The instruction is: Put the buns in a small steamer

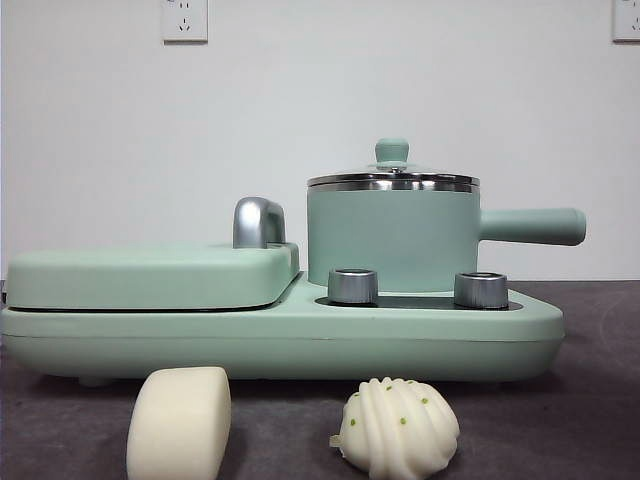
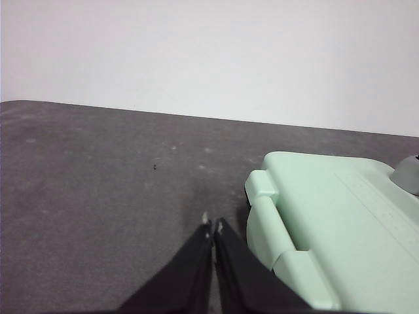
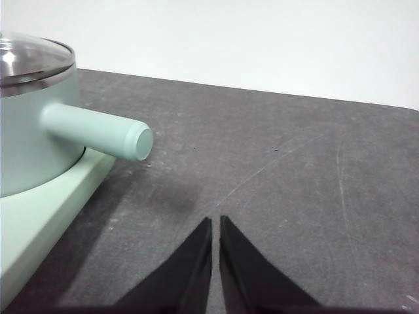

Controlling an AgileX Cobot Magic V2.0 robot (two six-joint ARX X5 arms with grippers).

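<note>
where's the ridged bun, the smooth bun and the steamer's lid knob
ridged bun [image 1: 399, 428], front view, middle of its ribbed top
smooth bun [image 1: 180, 424], front view, centre of its flat face
lid knob [image 1: 391, 151], front view, its rounded green head

Two white buns sit on the dark table, close to the camera and well apart from each other. The smooth bun [image 1: 180, 422] is pillow-shaped and stands up on its edge. The ridged bun [image 1: 399, 428] looks like a shell, with tiny green specks. Behind them the small steamer [image 1: 392, 238], mint green, stands upright, glass lid on, long handle [image 1: 531, 226] sticking straight out sideways.
</note>
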